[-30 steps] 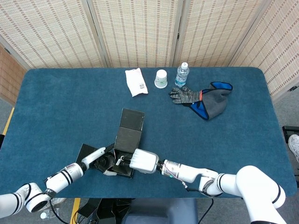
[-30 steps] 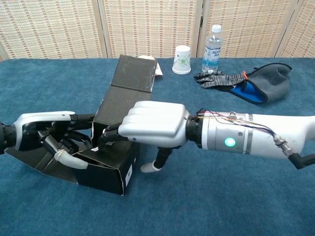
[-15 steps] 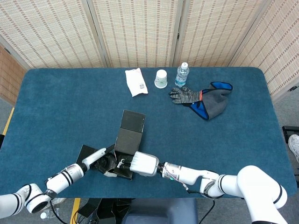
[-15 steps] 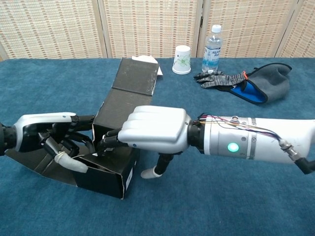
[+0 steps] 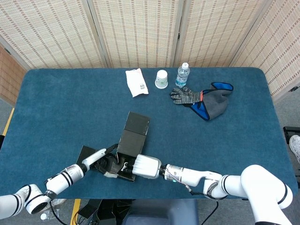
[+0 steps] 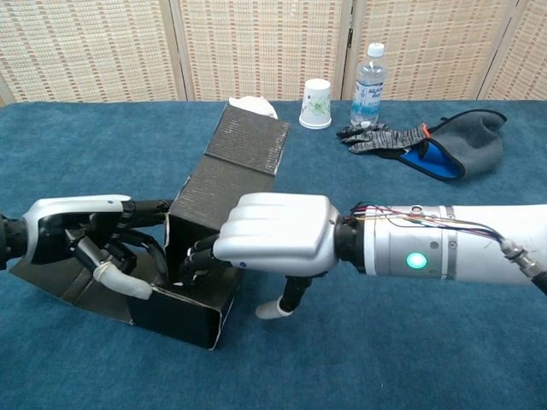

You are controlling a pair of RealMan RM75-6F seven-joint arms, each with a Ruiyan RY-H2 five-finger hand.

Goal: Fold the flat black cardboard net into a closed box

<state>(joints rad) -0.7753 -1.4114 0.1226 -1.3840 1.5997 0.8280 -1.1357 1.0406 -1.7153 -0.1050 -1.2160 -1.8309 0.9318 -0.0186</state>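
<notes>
Two hands on half-folded black box (image 6: 214, 222), left hand (image 6: 81, 239) gripping wall, right hand (image 6: 273, 248) fingers pressing inside.

Right hand (image 6: 273, 248) fingertips hidden (inside box (image 6: 201, 282))

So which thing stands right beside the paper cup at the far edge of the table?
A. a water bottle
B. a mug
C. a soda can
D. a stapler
A: in the head view the water bottle stands just right of the paper cup.
</notes>
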